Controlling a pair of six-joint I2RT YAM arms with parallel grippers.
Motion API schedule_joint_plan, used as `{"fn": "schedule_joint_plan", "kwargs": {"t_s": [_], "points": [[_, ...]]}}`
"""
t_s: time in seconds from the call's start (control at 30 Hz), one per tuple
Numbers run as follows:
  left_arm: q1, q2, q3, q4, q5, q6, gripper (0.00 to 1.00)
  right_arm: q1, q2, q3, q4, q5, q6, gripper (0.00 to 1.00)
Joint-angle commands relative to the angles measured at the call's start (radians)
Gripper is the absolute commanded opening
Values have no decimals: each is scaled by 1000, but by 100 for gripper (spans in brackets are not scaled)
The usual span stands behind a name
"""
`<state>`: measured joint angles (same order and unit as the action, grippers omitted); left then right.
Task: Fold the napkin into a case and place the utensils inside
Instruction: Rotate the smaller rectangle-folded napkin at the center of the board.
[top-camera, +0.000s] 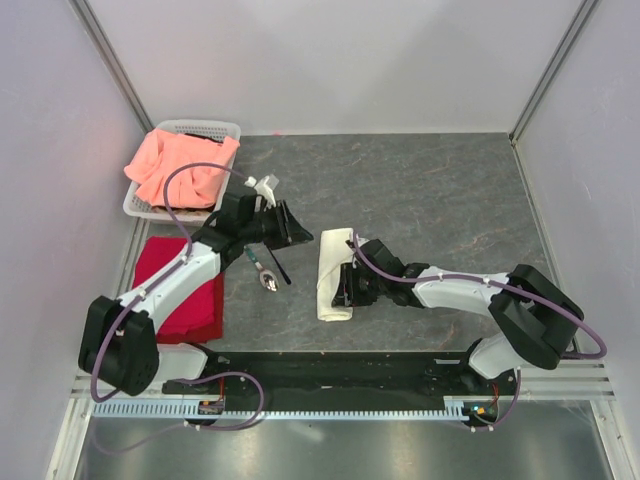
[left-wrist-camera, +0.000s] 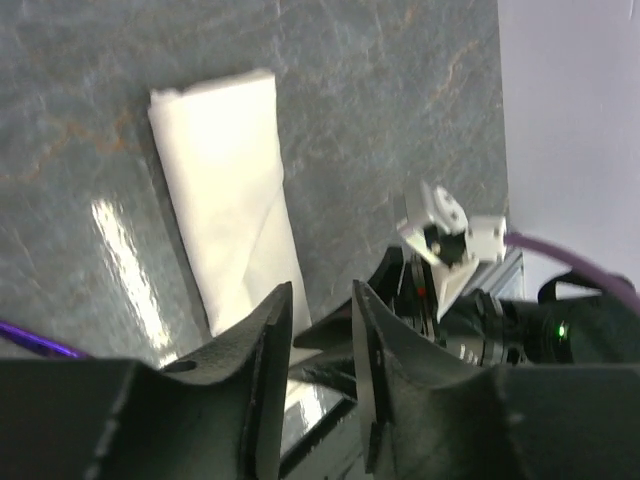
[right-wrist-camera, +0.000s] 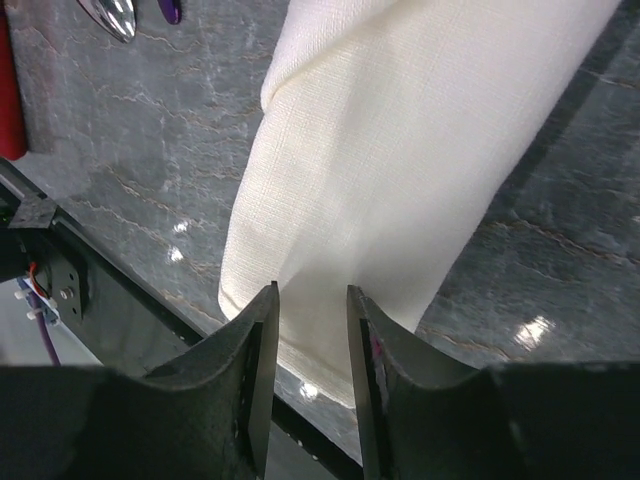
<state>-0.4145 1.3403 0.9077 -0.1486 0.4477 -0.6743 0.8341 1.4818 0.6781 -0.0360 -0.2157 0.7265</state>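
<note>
Case (top-camera: 330, 260): narrow cream-white folded cloth, flat on the table (top-camera: 430, 190) near its middle, long axis running far to near. A diagonal fold line crosses it in the left wrist view. It lies between the two grippers.

Utensils (top-camera: 272, 274): two slim pieces on the bare table, outside the case and left of it, between the case and the red cloth.
- Spoon (top-camera: 267, 281): shiny silver bowl at the near end.
- Purple piece (top-camera: 280, 268): dark handle, just beside the spoon on the case side, its round purple handle tip next to the spoon bowl in the right wrist view.

Left gripper (left-wrist-camera: 322, 290): jaws apart by a narrow gap with nothing between them. It hangs above the table near the far end of the case, with the utensils just beside it.

Right gripper (right-wrist-camera: 311, 290): jaws a little apart, set over the near end of the case, cream cloth showing in the gap. Cannot tell whether the fingertips touch the cloth.

Red cloth (top-camera: 175, 290): flat at the left table edge, partly under the left arm.

Basket (top-camera: 228, 128): white, perforated, far left corner. It holds a crumpled salmon cloth (top-camera: 175, 165) that spills over its rim.
</note>
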Motion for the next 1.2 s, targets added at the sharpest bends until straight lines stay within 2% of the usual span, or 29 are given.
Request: {"fn": "schedule_joint_plan", "kwargs": {"t_s": [0.0,0.07,0.27,0.4,0.5,0.67,0.9,1.17], "points": [[-7,-52,-116,29,130,-54,32,22,28,-15,128,-5,60,37],[-36,-32,-154,101,219,-89,25,23,22,-60,153,15,85,34],[-168,62,-280,277,253,-195,8,23,-66,-92,76,53,59,34],[-198,63,-342,319,246,-200,7,23,-158,-94,38,62,57,37],[-224,76,-368,363,272,-218,5,23,-183,-101,22,14,63,36],[-250,77,-418,350,237,-235,5,25,-193,-163,149,-54,117,34],[-250,166,-435,311,181,-235,4,30,-86,-281,327,-103,179,28],[-250,221,-357,187,122,-156,2,28,-100,-255,240,-35,123,27]]}}
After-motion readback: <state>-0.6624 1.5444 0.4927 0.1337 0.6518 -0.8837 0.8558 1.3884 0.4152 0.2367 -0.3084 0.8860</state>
